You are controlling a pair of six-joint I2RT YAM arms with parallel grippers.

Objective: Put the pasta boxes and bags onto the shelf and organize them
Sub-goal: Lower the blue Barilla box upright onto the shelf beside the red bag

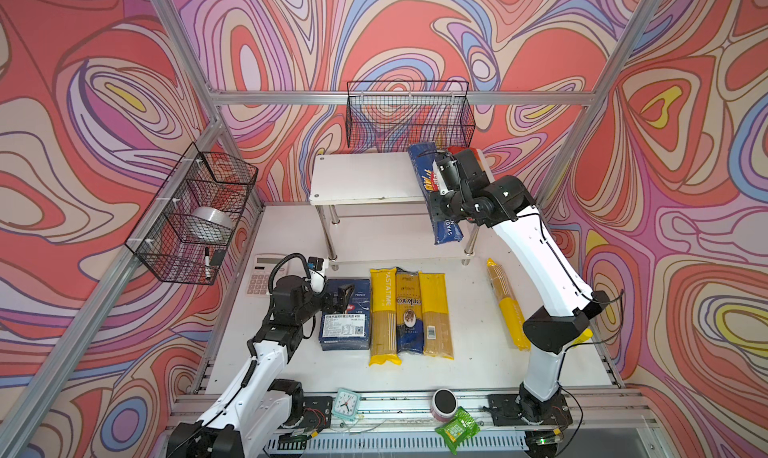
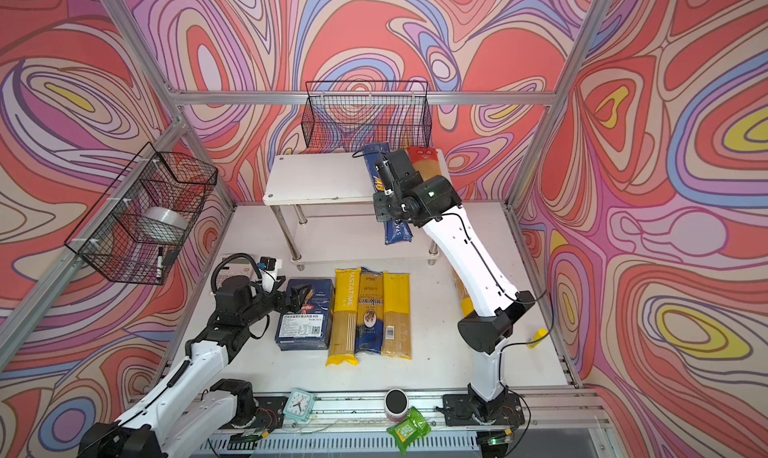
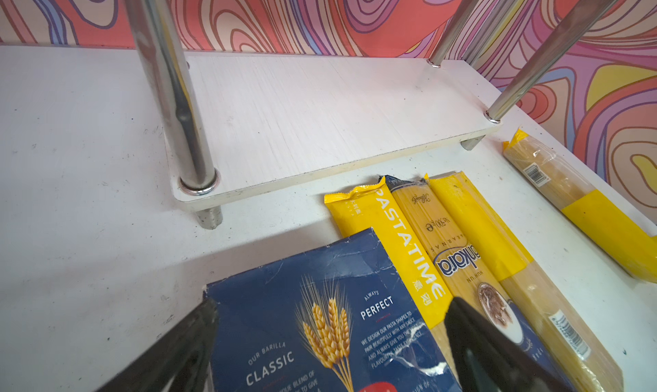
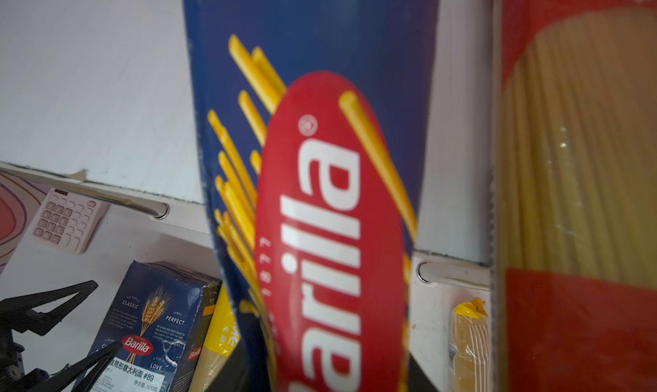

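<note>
r gripper (image 1: 436,200) at white shelf (image 1: 361,177) edge

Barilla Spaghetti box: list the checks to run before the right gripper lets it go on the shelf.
1. Barilla Spaghetti box fully over the top board: not ok, its near end overhangs the front edge.
2. Box apart from the red-and-clear bag: ok.
3. Grip of the right gripper on the box: ok, held between the fingers.
4. Position of the left gripper, out of the way: ok, open above the navy carton.
</note>
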